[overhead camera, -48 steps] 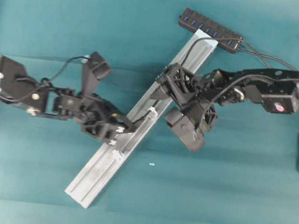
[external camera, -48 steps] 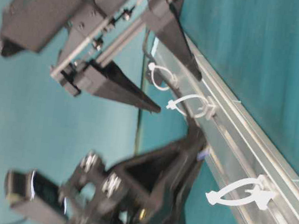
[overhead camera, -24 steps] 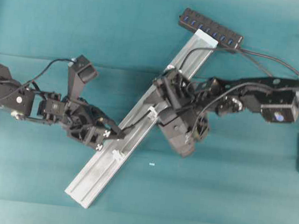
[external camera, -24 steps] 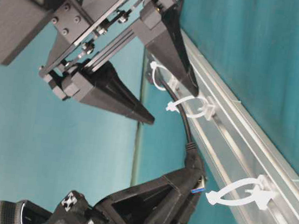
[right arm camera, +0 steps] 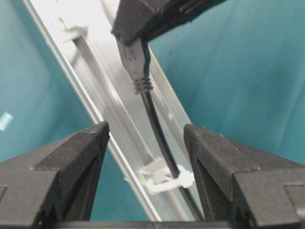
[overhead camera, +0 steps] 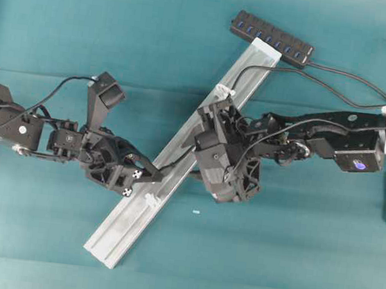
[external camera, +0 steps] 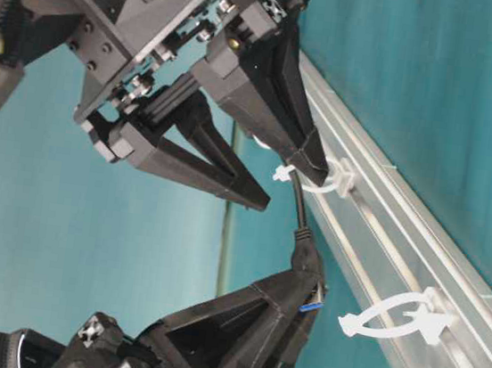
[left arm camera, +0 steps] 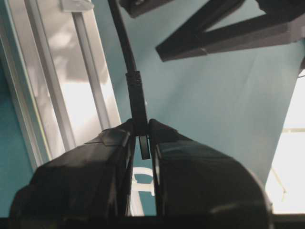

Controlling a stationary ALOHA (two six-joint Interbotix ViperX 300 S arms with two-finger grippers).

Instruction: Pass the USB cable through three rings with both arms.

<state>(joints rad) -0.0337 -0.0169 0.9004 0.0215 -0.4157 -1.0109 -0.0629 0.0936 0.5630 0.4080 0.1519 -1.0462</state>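
- Cable (right arm camera: 143,98): the thin black USB cord runs along the silver rail (overhead camera: 136,211) and passes through the middle white ring (right arm camera: 164,179); its plug end (left arm camera: 138,102) sticks out past that ring, pinched by the left gripper (left arm camera: 142,138).
- Left gripper: clenched on the plug. The left wrist view shows both fingers (left arm camera: 102,152) pressed against the plug's sides, with the cord leading away from the tips towards the rail.
- Right gripper (right arm camera: 145,138): jaws spread, grasping nothing. In the right wrist view its two fingers (right arm camera: 76,152) stand on either side of the cord without touching it, just above the middle ring.
- Rings: in the table-level view the middle ring (external camera: 323,180) has the cord going into it, while the next ring (external camera: 395,319) further down the rail stands bare, just beside the left gripper's tips (external camera: 310,286). A third ring (overhead camera: 223,91) shows in the overhead view, higher up the rail.
- Rail: it lies slantwise on the teal table (overhead camera: 292,253), from the lower left up to the upper right of the overhead view.
- Hub (overhead camera: 271,38): a black bar with blue sockets lies across the rail's upper end; the cord leaves it and bends down onto the rail.
- Arms: in the overhead view the left arm (overhead camera: 54,136) reaches the rail from the left, the right arm (overhead camera: 320,131) from the right, and the two grippers meet near the rail's middle.
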